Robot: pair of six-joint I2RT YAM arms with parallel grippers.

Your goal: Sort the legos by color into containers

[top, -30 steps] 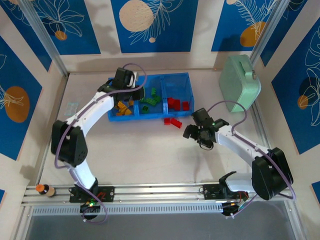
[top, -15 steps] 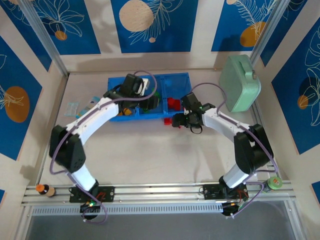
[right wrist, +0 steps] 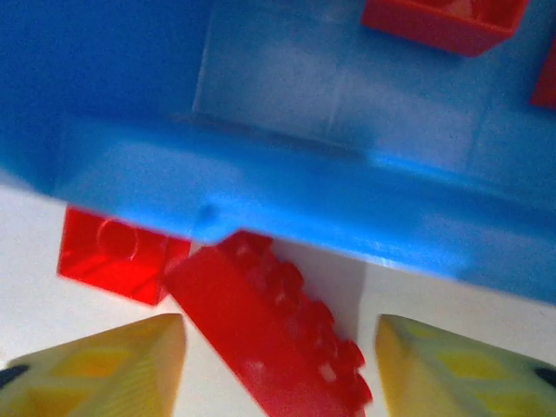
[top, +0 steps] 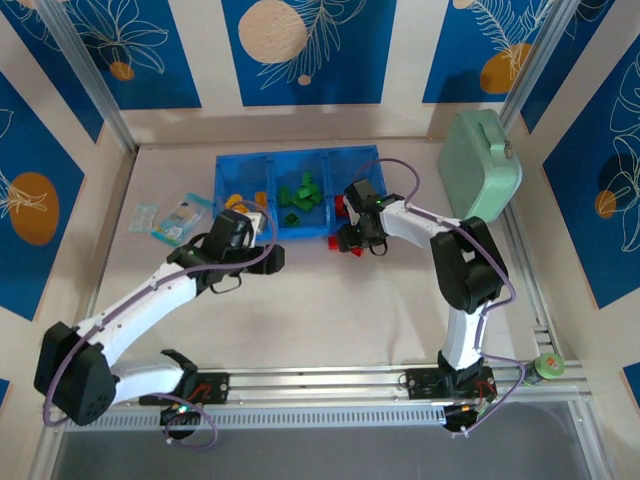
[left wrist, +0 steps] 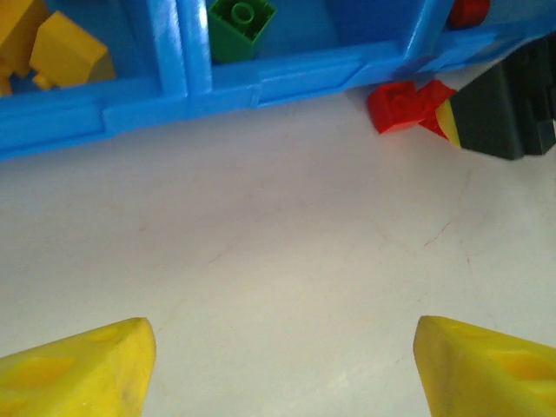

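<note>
- Legos (top: 301,194) sit in the blue tray (top: 245,178) at the far side of the table (top: 330,320). The orange-yellow ones (top: 234,198) are in its left compartment, green in the middle, and red ones (right wrist: 443,22) in the right.
- Two more red bricks lie on the table just outside the tray's near wall (left wrist: 261,82), in front of the right compartment. One is a long red brick (right wrist: 269,339) lying at a slant. The other is a short red brick (right wrist: 117,256) close beside it, hard against the wall.
- My right jaws are spread, one on either side of the long red brick. My yellow fingertips (right wrist: 95,365) flank it, and bare table shows between the brick and the far fingertip, so I am pinching nothing.
- My left jaws are spread wide over bare table, in front of the tray's left and middle compartments. Nothing lies between those fingertips (left wrist: 78,369).
- From my left wrist I see the two loose red bricks ahead, with my right arm's black end just beside them.
- Pale packets (top: 180,220) lie left of the tray.
- A mint-green case (top: 480,165) stands well apart at the far right.
</note>
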